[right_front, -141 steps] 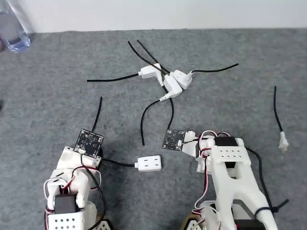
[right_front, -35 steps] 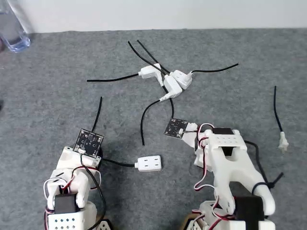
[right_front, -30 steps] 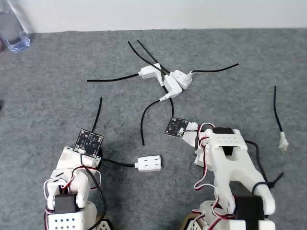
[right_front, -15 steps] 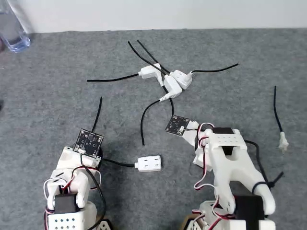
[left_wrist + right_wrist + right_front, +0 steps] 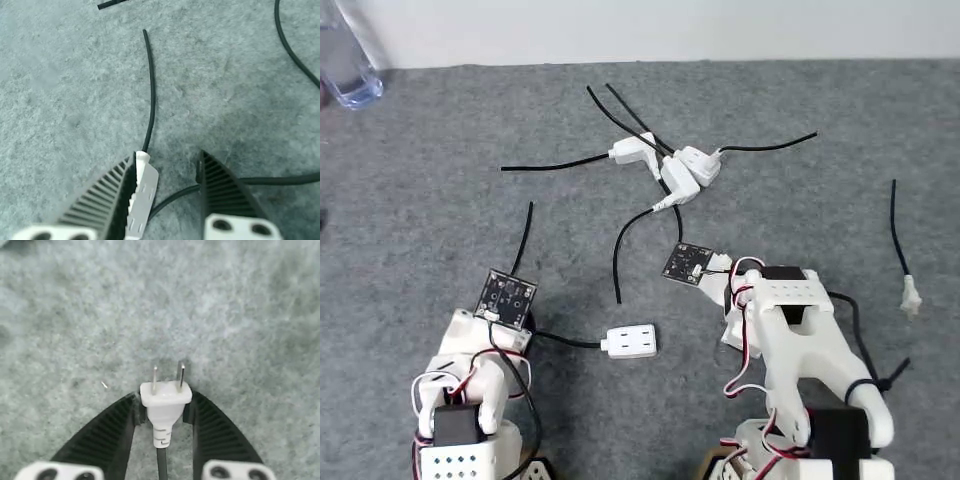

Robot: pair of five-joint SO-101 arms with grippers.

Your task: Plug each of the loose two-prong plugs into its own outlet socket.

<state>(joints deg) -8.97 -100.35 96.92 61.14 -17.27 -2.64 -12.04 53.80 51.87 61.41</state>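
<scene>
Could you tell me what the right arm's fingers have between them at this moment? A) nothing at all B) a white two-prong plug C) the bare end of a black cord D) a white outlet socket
B: the right wrist view shows a white two-prong plug clamped between the two black fingers, its metal prongs pointing away from the arm over the grey carpet.

Up front, outlet socket (image 5: pixel 631 342) is lying btwn the two arms. Tangle of plugs & cords (image 5: pixel 675 170) is sitting behind it, mid-table. A loose plug (image 5: pixel 911 296) is lying far right, well apart. A two-prong plug (image 5: pixel 165 390) is sitting btwn the fingers of right gripper (image 5: pixel 164 402).
</scene>
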